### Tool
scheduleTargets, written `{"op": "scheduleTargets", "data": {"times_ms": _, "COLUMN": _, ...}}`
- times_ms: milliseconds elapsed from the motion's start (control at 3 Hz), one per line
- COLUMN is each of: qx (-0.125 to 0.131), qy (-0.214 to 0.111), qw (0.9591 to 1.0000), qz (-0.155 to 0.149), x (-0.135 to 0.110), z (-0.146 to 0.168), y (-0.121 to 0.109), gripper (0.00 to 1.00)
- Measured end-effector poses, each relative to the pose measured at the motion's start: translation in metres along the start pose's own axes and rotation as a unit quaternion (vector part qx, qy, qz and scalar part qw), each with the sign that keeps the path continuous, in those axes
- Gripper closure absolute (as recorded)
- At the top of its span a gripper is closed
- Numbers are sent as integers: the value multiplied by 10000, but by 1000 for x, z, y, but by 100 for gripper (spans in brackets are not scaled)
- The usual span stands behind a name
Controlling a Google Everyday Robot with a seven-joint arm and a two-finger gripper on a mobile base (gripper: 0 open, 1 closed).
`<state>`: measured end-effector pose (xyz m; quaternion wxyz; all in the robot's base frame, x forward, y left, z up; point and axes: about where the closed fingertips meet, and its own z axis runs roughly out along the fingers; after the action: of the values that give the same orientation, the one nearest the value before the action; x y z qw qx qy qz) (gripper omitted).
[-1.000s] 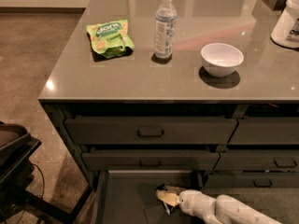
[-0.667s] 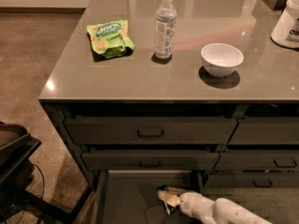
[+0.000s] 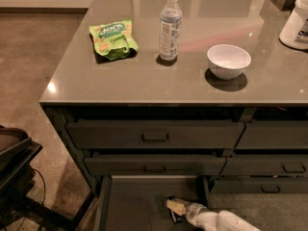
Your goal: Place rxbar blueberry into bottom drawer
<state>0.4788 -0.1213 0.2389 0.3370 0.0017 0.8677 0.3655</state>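
The bottom drawer is pulled open below the two closed handled drawers, and its flat dark floor shows. My gripper reaches into it from the lower right on a white arm, low over the drawer floor near its right side. A small dark shape with a pale mark, the rxbar blueberry, lies right at the gripper tip. I cannot tell whether it is held or resting on the drawer floor.
On the grey counter are a green snack bag, a water bottle, a white bowl and a white container at the far right. Narrower drawers sit to the right. Dark robot base parts stand at the left.
The gripper has moved lower into the bottom drawer. Nothing on the counter has moved.
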Motion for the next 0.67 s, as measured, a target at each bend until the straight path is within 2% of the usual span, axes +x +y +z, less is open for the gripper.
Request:
{"op": "scheduleTargets", "data": {"times_ms": 333, "qx": 153, "qy": -135, "qw": 9992, "qz": 351, "x": 18, "z": 19, "y": -39, "gripper": 100}}
{"op": "scheduleTargets", "data": {"times_ms": 667, "qx": 304, "qy": -124, "qw": 9975, "qz": 618, "x": 37, "z": 39, "y": -65, "gripper": 100}}
